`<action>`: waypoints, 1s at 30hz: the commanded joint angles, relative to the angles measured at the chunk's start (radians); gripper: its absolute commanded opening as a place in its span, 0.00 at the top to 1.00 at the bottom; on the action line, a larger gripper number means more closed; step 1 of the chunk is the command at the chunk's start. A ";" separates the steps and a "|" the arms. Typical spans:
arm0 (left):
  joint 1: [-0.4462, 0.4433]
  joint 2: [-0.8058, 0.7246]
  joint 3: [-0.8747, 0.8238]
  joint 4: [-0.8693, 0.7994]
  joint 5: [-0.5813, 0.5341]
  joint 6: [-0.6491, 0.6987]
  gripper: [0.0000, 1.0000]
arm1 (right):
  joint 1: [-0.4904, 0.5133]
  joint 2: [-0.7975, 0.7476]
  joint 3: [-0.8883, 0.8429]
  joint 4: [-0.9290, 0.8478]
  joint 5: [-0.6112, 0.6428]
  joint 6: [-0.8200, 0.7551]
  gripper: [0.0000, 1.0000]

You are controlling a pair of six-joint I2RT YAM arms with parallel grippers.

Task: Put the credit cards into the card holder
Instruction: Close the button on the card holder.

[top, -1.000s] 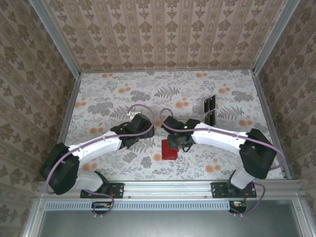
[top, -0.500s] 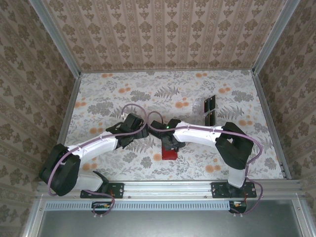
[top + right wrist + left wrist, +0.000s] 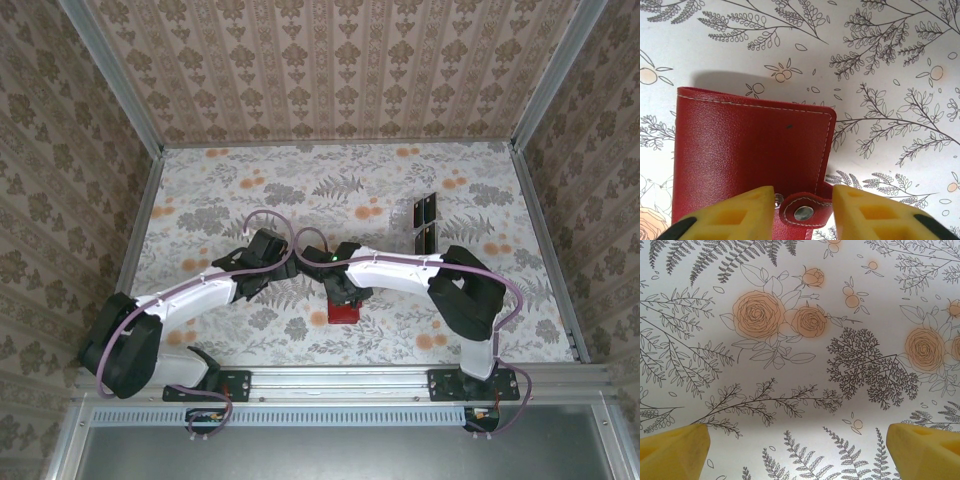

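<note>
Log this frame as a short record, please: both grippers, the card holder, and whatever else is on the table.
left gripper: open, nothing between its fingers, over the floral table
right gripper: above the card holder, one finger on each side of its snap tab; cannot tell whether it grips
card holder: red, folded shut, lying flat
clear rack: black panels, farther back and to the right, apart from both arms

The surface (image 3: 790, 285) is printed in white with orange roses and grey-black ferns. The card holder (image 3: 750, 145) is coloured deep red, edged in pale stitching and set with a silver snap. The fingers (image 3: 875, 215) of the right hand (image 3: 802, 195) and of the left hand (image 3: 797, 432) are moulded in yellow. The walls (image 3: 340, 70) are papered in beige damask.
</note>
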 commanded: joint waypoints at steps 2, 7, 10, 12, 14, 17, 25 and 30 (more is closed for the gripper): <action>0.004 -0.020 -0.016 0.014 0.010 0.034 0.00 | 0.009 0.004 -0.001 -0.024 0.028 0.003 0.72; 0.004 -0.020 -0.019 0.014 0.011 0.034 0.00 | 0.010 -0.008 -0.011 -0.019 0.025 0.000 0.84; 0.005 -0.020 -0.017 0.014 0.012 0.033 0.00 | 0.010 -0.014 -0.014 -0.016 0.023 -0.003 0.92; 0.004 -0.021 -0.017 0.013 0.012 0.035 0.00 | 0.010 -0.020 -0.018 -0.013 0.021 -0.006 0.97; 0.005 -0.022 -0.015 0.012 0.012 0.037 0.00 | 0.010 -0.033 -0.024 -0.014 0.024 -0.009 1.00; 0.004 -0.022 -0.014 0.012 0.012 0.040 0.00 | 0.010 -0.059 -0.034 -0.010 0.032 -0.008 1.00; 0.005 -0.014 -0.010 0.016 0.036 0.047 0.00 | 0.010 -0.192 -0.131 0.132 -0.007 0.002 1.00; 0.004 0.005 -0.004 0.024 0.069 0.048 0.00 | -0.008 -0.243 -0.213 0.282 -0.089 0.017 1.00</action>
